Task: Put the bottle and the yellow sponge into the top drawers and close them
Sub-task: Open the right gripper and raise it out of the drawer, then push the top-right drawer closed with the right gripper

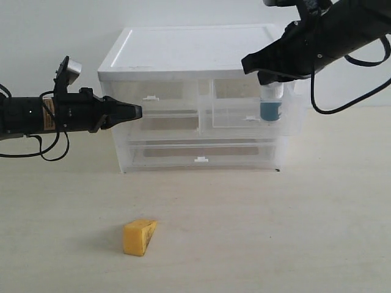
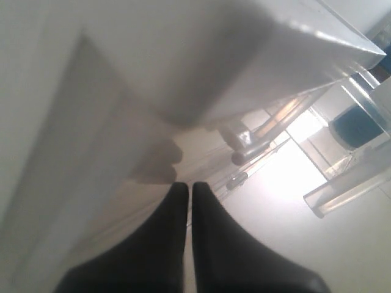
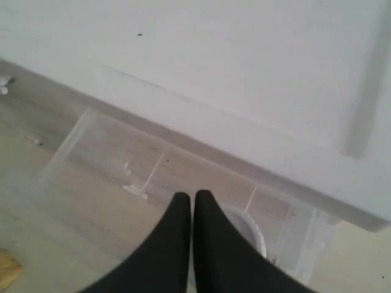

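The bottle (image 1: 271, 105) stands upright inside the pulled-out right top drawer (image 1: 287, 125); its white cap (image 3: 255, 229) shows just past my fingers in the right wrist view. My right gripper (image 1: 246, 63) (image 3: 191, 195) hovers above that drawer, shut and holding nothing. The left top drawer (image 1: 171, 110) is pushed in, its tab handle (image 1: 150, 97) showing. My left gripper (image 1: 139, 112) (image 2: 188, 185) is shut and empty, with its tip at that drawer's front. The yellow sponge (image 1: 139, 237) lies on the table in front of the cabinet, far from both grippers.
The white cabinet (image 1: 189, 49) stands at the back of the table against a pale wall. A full-width drawer with a tab handle (image 1: 200, 160) sits below the top drawers. The left wrist view shows the teal bottle (image 2: 357, 125) through the drawer wall.
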`<action>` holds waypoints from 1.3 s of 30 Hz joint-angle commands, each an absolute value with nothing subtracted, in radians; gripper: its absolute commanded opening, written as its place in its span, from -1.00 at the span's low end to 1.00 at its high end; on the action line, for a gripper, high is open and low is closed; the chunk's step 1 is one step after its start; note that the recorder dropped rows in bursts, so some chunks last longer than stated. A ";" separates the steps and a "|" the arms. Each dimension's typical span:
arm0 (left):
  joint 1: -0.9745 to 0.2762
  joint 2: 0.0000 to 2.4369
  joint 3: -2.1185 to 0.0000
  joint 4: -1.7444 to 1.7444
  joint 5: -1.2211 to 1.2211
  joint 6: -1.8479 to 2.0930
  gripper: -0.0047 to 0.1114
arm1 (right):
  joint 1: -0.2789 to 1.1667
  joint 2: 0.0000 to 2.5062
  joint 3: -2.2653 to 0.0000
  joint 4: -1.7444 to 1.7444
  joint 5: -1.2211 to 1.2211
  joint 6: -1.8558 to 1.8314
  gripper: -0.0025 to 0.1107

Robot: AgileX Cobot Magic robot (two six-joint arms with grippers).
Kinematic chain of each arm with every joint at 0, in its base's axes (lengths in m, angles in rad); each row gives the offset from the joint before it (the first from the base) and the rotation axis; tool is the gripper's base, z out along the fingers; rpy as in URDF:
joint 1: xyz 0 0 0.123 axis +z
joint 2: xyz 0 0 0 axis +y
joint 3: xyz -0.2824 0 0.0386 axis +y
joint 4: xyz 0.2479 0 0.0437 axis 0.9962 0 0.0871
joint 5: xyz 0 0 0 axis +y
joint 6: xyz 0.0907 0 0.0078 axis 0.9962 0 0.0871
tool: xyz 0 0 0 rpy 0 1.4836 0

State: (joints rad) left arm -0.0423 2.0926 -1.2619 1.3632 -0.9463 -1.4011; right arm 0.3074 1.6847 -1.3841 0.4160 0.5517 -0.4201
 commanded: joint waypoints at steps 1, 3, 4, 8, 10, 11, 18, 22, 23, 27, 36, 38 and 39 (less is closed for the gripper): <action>-0.033 2.102 -1.280 1.246 -0.811 -1.395 -0.85 | 0.356 1.708 -1.389 0.412 0.559 -0.425 -0.96; -0.033 2.102 -1.280 1.246 -0.811 -1.395 -0.85 | 0.394 1.709 -1.389 0.412 0.545 -0.425 -0.96; -0.033 2.102 -1.280 1.246 -0.811 -1.395 -0.85 | 0.409 1.709 -1.394 0.412 0.542 -0.425 -0.96; -0.033 2.102 -1.280 1.246 -0.811 -1.395 -0.85 | 0.484 1.709 -1.432 0.412 0.567 -0.425 -0.96; -0.033 2.102 -1.280 1.246 -0.811 -1.395 -0.85 | 0.503 1.707 -1.457 0.407 0.589 -0.425 -0.96; -0.033 2.102 -1.280 1.246 -0.811 -1.395 -0.85 | 0.509 1.707 -1.473 0.403 0.609 -0.425 -0.96; -0.033 2.102 -1.280 1.246 -0.811 -1.395 -0.85 | 0.509 1.610 -1.443 0.306 0.630 -0.389 -0.96; -0.033 2.102 -1.280 1.246 -0.811 -1.395 -0.85 | 0.509 1.439 -1.171 0.289 0.381 -0.309 -0.96; -0.033 2.102 -1.280 1.246 -0.811 -1.395 -0.85 | 0.509 1.420 -1.120 0.286 0.320 -0.296 -0.96; -0.033 2.102 -1.280 1.246 -0.813 -1.395 -0.85 | 0.507 1.364 -0.896 0.281 0.069 -0.219 -0.96; -0.033 2.102 -1.280 1.246 -0.813 -1.395 -0.85 | 0.507 1.544 -0.671 0.331 -0.523 -0.256 -0.96; -0.033 2.102 -1.280 1.246 -0.813 -1.395 -0.85 | 0.507 1.592 -0.680 0.337 -0.594 -0.256 -0.96; -0.033 2.102 -1.280 1.246 -0.813 -1.395 -0.85 | 0.507 1.618 -0.689 0.337 -0.617 -0.269 -0.96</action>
State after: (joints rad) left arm -0.0423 2.0926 -1.2619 1.3632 -0.9463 -1.4011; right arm 0.5093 1.5580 -0.6750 0.3230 -0.5166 -0.2489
